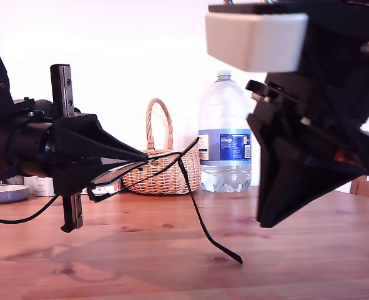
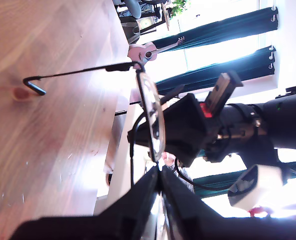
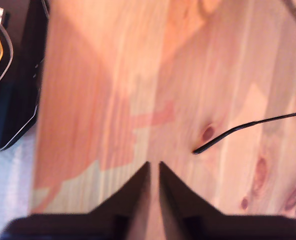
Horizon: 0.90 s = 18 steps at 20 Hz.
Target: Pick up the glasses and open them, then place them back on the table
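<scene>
At the exterior view's left, my first end effector [image 1: 140, 156] clamped on the glasses [image 1: 172, 164], jaws pinched together on the frame near one lens, the pair held up off the table [image 1: 172, 262]. Glasses at mid-frame in the exterior view, in front of a wicker basket [image 1: 162, 172] and a water bottle [image 1: 225, 134] standing further back toward the wall. One temple arm [image 1: 203, 219] swung down and outward, its hooked tip at or just above the wood at lower centre of the exterior view; contact not clear. The other arm seemingly lying along the frame, hard to tell. At the exterior view's right, my second end effector [image 3: 154, 170] hanging large and close to the camera, jaws nearly together with only a thin slit between them, holding nothing, pointed down at bare wood with the temple tip [image 3: 197, 150] just beside. Judged progress: pick-up done, opening partly done with one arm out, second arm likely left, then setting down. Room for moving: wide bare wood across the lower frame of the exterior view; a table edge shown in the second wrist view, with dark gear [image 3: 12, 80] beyond it; basket and bottle well behind.
</scene>
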Motion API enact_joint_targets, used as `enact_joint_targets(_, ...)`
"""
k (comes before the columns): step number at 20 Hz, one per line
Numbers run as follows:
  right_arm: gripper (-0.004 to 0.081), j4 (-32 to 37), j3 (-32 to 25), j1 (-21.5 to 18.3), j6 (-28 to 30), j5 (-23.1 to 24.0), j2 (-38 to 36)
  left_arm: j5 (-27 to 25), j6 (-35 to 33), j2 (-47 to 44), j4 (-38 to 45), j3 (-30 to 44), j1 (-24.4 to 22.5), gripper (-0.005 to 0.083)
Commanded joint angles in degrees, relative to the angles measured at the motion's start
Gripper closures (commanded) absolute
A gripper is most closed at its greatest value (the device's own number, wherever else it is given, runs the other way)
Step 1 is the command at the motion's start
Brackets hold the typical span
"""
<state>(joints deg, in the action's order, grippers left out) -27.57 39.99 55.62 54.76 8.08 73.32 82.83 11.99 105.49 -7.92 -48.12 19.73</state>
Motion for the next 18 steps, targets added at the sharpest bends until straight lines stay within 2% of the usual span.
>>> enact_joint_targets(1,0.0681,0.83,0.00,0.31,-2.27,-0.20,0.44,0.22,-0.46,1.03,0.31,-0.13,-0.37,0.0795)
enact_joint_targets(4,0.0639,2.36,0.46,0.28,-11.82,-0.74,0.31,1.66,-0.42,1.03,0.55,-0.13,-1.25,0.0795)
enact_joint_targets(6,0.0577,4.07,1.73,0.00,-21.22,-2.14,-0.15,3.34,-0.42,1.03,0.70,-0.13,-1.90,0.0795)
enact_joint_targets(8,0.0565,4.35,3.61,-0.20,-26.03,-3.78,-0.83,4.70,-0.42,1.03,0.92,-0.15,-1.99,0.0795)
enact_joint_targets(10,0.0565,3.89,5.51,-0.20,-26.43,-5.09,-2.08,6.40,-0.42,1.03,1.88,-0.13,-1.99,0.0795)
enact_joint_targets(13,0.0565,4.02,6.45,-0.20,-23.17,-5.03,-4.66,12.55,-1.79,1.05,3.56,-0.13,-1.99,0.0795)
enact_joint_targets(16,0.0565,3.02,6.49,-0.20,-17.77,-4.46,-6.29,13.29,-4.07,1.29,3.67,-0.13,-1.99,0.0795)
enact_joint_targets(18,0.0565,2.82,6.49,-0.20,-16.92,-3.96,-6.54,13.31,-5.09,1.95,3.61,-0.13,-1.99,0.0795)
